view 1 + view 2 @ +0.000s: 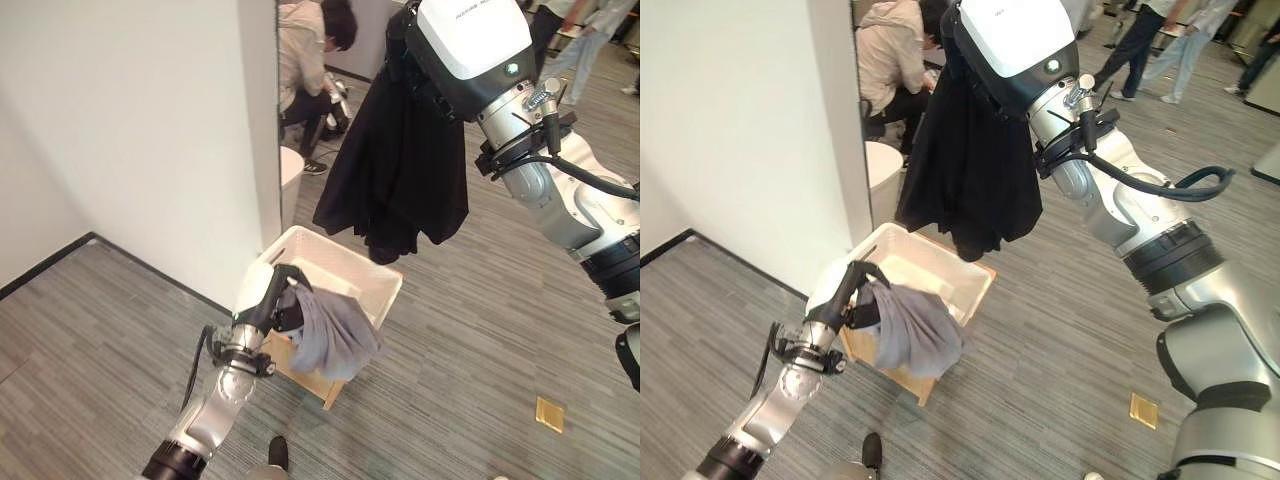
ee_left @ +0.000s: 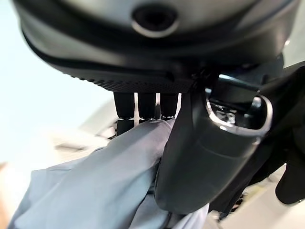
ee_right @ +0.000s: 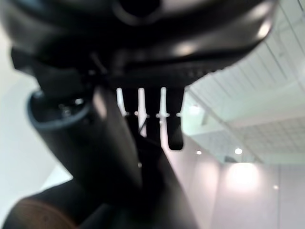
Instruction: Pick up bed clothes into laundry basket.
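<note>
A white laundry basket on a wooden base stands on the grey floor beside a wall corner. My left hand is at its near rim, shut on a grey cloth that hangs from the hand in the air. The left wrist view shows the thumb pressed against the grey cloth. My right hand is raised high behind the basket, shut on a black garment. The garment hangs in folds, its hem just above the basket's far rim.
A white wall corner rises right behind the basket, with a round white object next to it. A person crouches beyond the wall, and others stand at the far right. A brass floor plate lies to the right.
</note>
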